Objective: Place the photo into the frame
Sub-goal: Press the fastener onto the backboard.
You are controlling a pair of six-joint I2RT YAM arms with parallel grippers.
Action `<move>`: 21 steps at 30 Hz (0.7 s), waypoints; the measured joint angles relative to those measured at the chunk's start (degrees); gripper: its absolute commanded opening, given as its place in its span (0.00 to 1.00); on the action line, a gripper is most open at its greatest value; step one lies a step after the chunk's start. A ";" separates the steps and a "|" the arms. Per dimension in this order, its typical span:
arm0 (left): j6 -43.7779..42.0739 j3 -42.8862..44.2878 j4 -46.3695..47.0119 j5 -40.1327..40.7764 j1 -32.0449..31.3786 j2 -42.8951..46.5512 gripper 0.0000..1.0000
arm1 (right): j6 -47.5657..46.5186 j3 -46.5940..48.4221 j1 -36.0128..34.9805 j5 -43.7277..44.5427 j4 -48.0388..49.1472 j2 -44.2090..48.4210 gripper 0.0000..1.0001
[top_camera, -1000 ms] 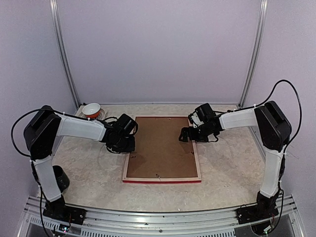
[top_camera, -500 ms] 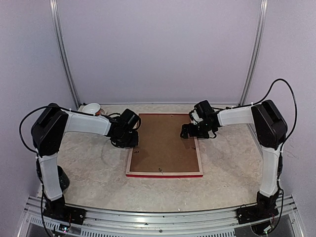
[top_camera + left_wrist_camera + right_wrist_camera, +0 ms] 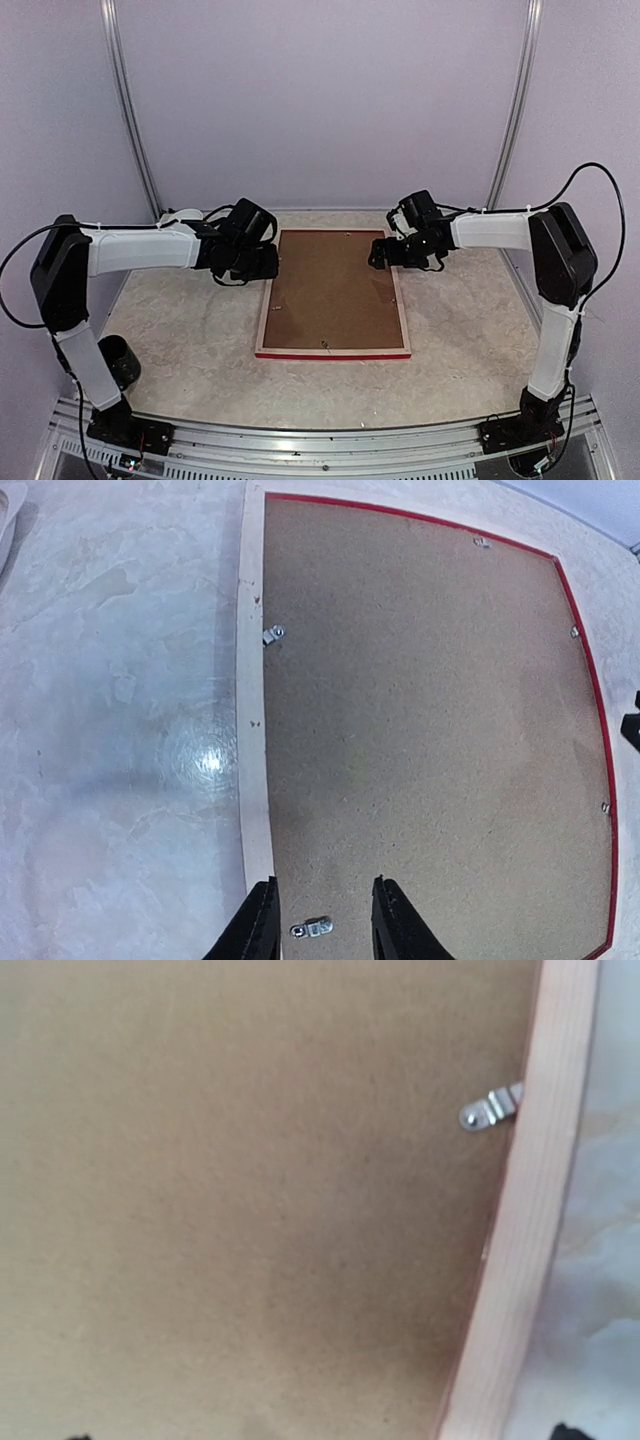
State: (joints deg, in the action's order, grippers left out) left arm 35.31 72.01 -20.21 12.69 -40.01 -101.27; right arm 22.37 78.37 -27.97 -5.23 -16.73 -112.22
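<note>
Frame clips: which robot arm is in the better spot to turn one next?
Probably the left. A metal clip lies well below the parted fingers of the left gripper, beside the frame rail. The right gripper hovers open over the backing board, its nearest clip off to the side.

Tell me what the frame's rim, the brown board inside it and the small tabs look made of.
The frame: pale bare wood, apparently, matt and unpainted on this side, with a red painted edge. The brown board: probably pressed fibreboard, its surface speckled, matt and grainless. The tabs: silvery metal, shiny against the board; which metal is unclear.
</note>
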 measured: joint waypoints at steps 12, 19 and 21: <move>0.00 -3.26 -3.52 0.37 -1.46 -4.74 0.38 | -0.20 -1.57 0.00 0.50 -0.09 0.92 0.99; -0.04 -3.15 -4.28 0.79 -2.60 -6.60 0.42 | -0.22 -2.32 0.00 1.66 0.00 0.92 0.99; -0.02 -3.15 -4.28 0.79 -2.60 -6.95 0.42 | -0.24 -2.43 0.00 1.66 0.02 0.90 0.99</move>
State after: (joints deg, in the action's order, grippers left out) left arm 35.29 68.86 -24.49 13.47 -42.61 -108.22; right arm 22.13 75.94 -27.97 -3.57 -16.71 -111.33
